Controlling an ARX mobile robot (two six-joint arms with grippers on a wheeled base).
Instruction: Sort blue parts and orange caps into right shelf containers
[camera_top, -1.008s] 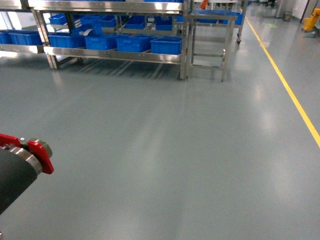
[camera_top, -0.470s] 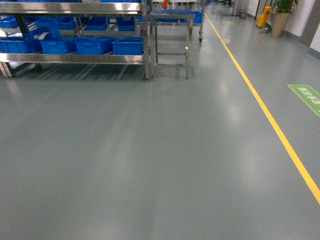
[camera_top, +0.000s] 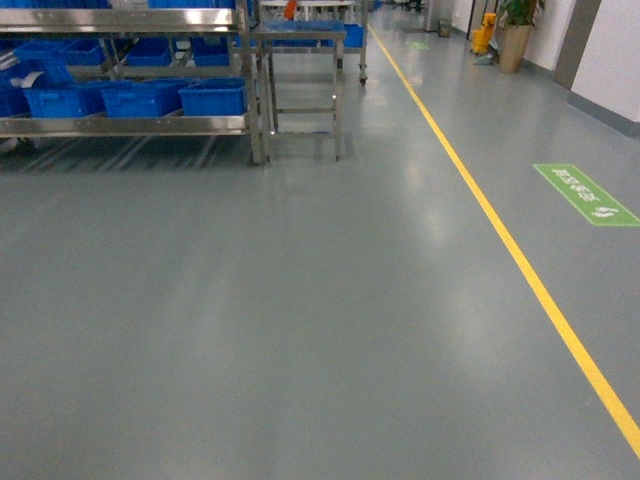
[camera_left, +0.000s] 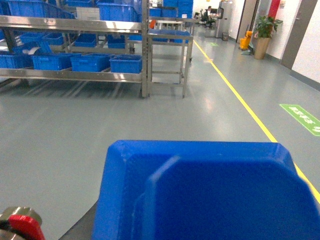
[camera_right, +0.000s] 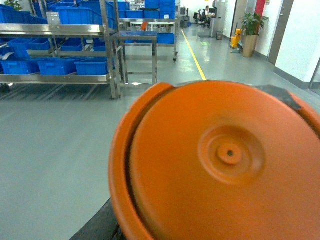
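Filling the lower half of the left wrist view, a blue part (camera_left: 210, 195) with an angled top is seen so near the lens that the left gripper's fingers are hidden behind it; whether they are clamped on it cannot be told. A red and metal fitting (camera_left: 20, 225) is seen at that view's bottom left corner. An orange cap (camera_right: 220, 165), round with a raised centre ring, is spread across most of the right wrist view, and the right gripper's fingers are likewise hidden, so their state cannot be told. Both wrist cameras are directed forward and roughly level over the grey floor (camera_top: 300, 330). No arm is seen in the head view. A steel shelf rack (camera_top: 130, 125) loaded with blue crates (camera_top: 212, 97) is seen at that view's upper left, well apart from the robot, with a small steel table (camera_top: 300, 40) just beside its right end. A yellow floor line (camera_top: 520, 270) is run along the right, beside a green floor marking (camera_top: 585, 193).
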